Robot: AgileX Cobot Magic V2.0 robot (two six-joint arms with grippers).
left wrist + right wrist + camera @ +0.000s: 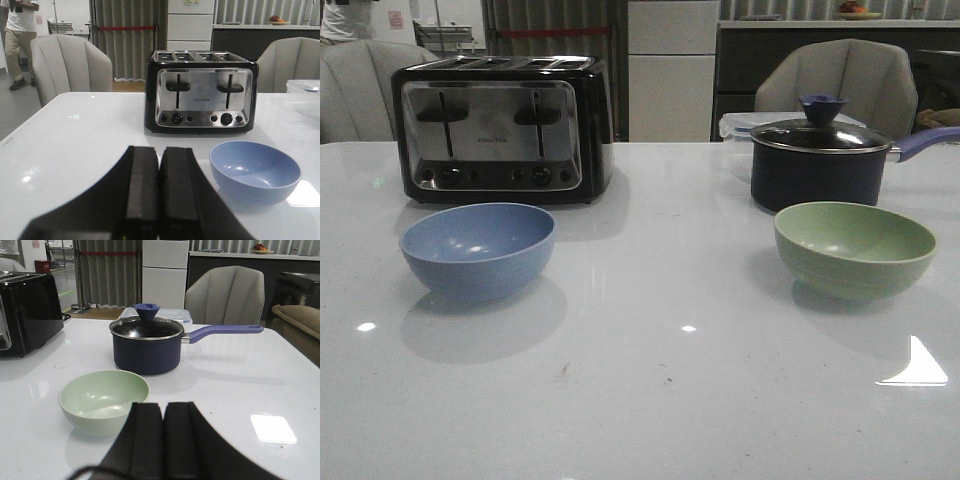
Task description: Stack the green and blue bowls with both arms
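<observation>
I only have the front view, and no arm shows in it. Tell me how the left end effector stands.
Observer: The left end effector is slightly open, fingers close together, holding nothing.
Operator: Give me its relation to the blue bowl.
Observer: The blue bowl sits on the table ahead of it, apart from the fingers, with the toaster beyond.
Operator: Now report the right side.
Observer: The right end effector is also slightly open and empty. The green bowl lies just ahead of it, not touched.
</observation>
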